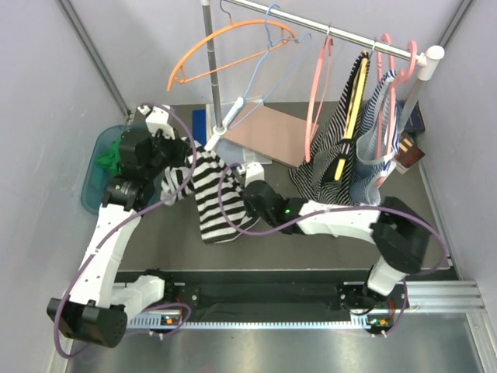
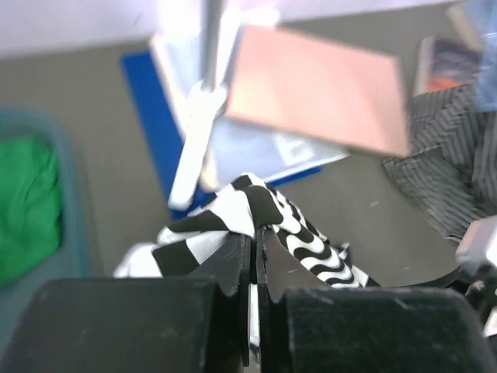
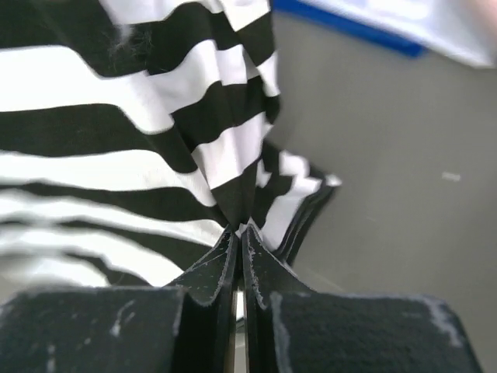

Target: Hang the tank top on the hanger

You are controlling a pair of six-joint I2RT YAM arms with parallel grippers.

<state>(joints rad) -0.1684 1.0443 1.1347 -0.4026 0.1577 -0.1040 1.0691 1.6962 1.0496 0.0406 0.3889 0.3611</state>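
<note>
Though cluttered, grey table [image 1: 311, 252], pale walls [image 1: 46, 93].

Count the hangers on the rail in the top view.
At least 5: orange hanger far left, light-blue hanger beside it, empty pink hanger mid-rail, yellow hanger with a dark striped garment, second pink hanger under clothes at right. Others may be hidden.

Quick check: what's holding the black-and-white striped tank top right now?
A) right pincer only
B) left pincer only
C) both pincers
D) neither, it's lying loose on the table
C: in the wrist views, the left pincer and the right pincer each have their jaws shut on a fold of the tank top, pinched at the tips.
</note>
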